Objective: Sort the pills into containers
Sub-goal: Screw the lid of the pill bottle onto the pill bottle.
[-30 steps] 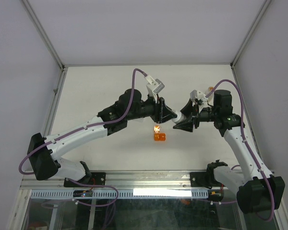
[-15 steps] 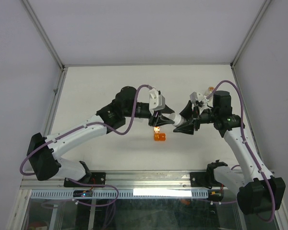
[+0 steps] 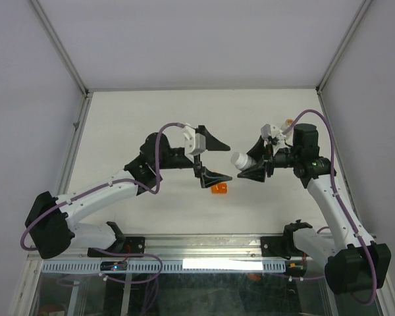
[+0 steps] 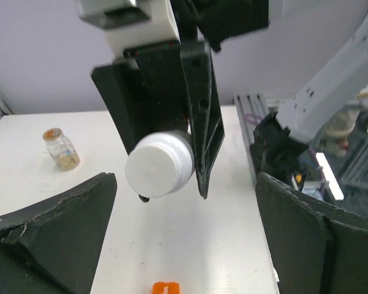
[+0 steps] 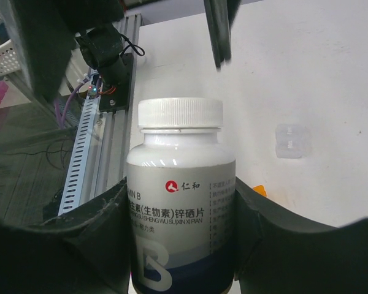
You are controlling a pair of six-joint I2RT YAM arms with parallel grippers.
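Right, status. The right gripper [image 3: 251, 167] is clamped round the body of the white bottle [image 5: 181, 208], one finger on each side of the label, with the bottle held off the desk [image 3: 138, 112]. We see its white cap [image 4: 159, 164] on and pointing at the left arm. In the top view the bottle lies roughly level. The dark band runs along the bottom of the label, down between the fingers.

The left gripper [image 3: 224, 162] is released, jaws spread wide, gripping nothing. It faces the cap head-on, near but not touching. In the left wrist view the cap shows in the gap between the two fingers.

The orange cup [image 3: 218, 189] sits on the desk. In the top view it is just on the near side of the left gripper's lower finger, closer to the bases than either gripper. Only its top edge shows in the left wrist view.

The clear vial [image 4: 61, 149] stands upright on the desk with an orange top, well apart from both grippers, at the far side by the right arm. Pills [image 4: 67, 162]: we see tan bits in the bottom of that vial.

A small clear piece [image 5: 292, 140] lies on the desk beyond the bottle. We can't tell what it is.
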